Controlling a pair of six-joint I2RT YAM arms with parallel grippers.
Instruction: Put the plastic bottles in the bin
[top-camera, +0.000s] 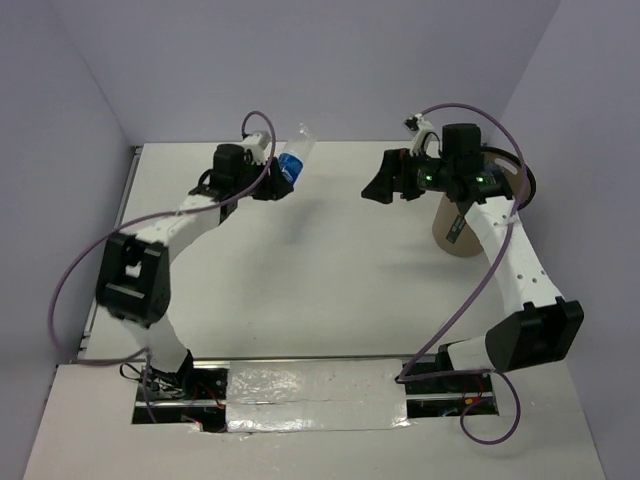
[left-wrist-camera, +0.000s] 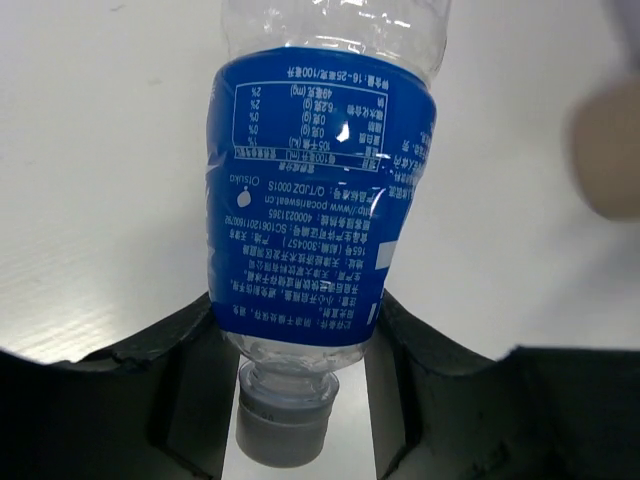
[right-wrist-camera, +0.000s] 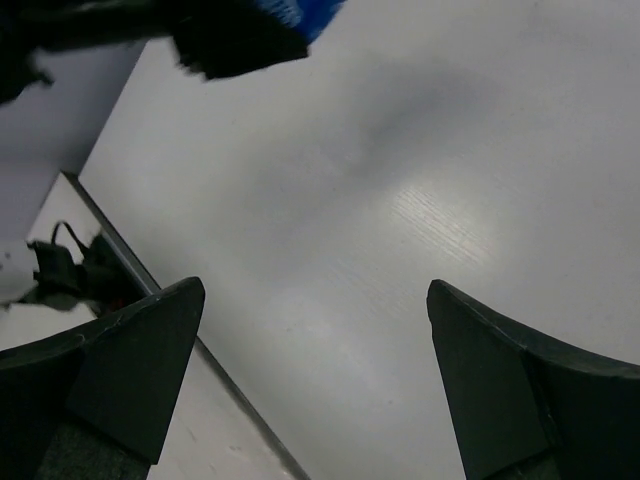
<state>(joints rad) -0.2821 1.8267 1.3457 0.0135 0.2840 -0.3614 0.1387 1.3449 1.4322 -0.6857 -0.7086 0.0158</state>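
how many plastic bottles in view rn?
1: a clear plastic bottle with a blue label, clamped in the left gripper. Others may be hidden inside the tan cylindrical cardboard bin.

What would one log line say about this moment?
left gripper: shut on blue-label bottle | right gripper: open, empty | bin: partly hidden

surface: white table (top-camera: 330, 270) | on it: tan bin (top-camera: 450, 232), right side, partly hidden
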